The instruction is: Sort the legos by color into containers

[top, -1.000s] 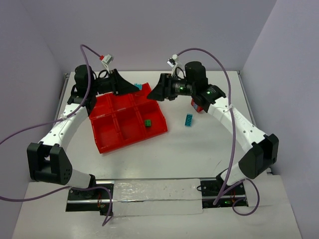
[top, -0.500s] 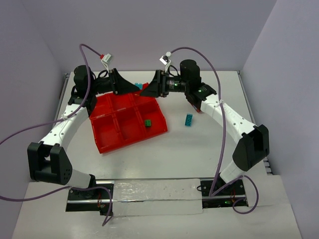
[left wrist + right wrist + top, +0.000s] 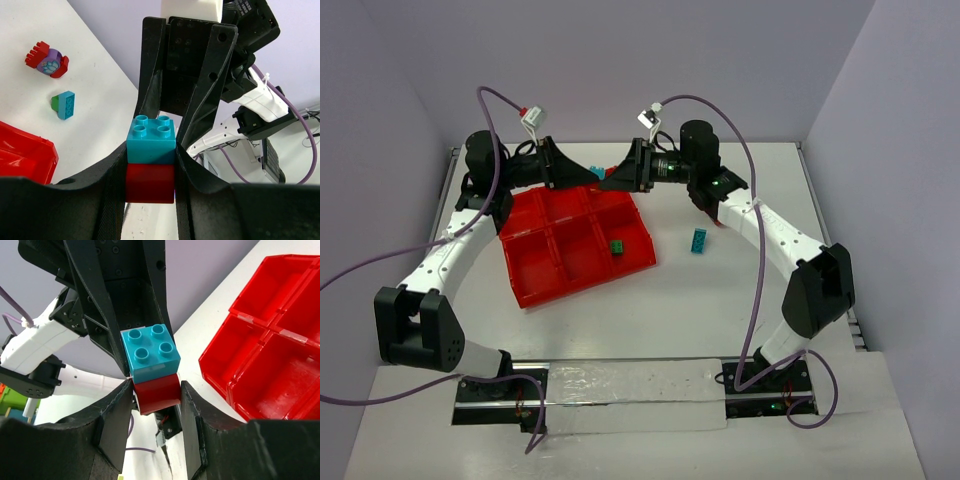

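work surface: white table [image 3: 720, 300], matte, rectangular. enclosure: pale lavender back wall [image 3: 620, 60] stands at the far edge of the table. side walls of the same colour stand at left [image 3: 370, 150] and right [image 3: 905, 150]. a glossy translucent strip [image 3: 630, 395] lies along the middle of the near edge.

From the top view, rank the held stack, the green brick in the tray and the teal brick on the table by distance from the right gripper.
1. Teal-and-red stack, clamped in the right gripper.
2. Green brick, in the tray, near-right compartment.
3. Teal brick, on the table right of the tray.
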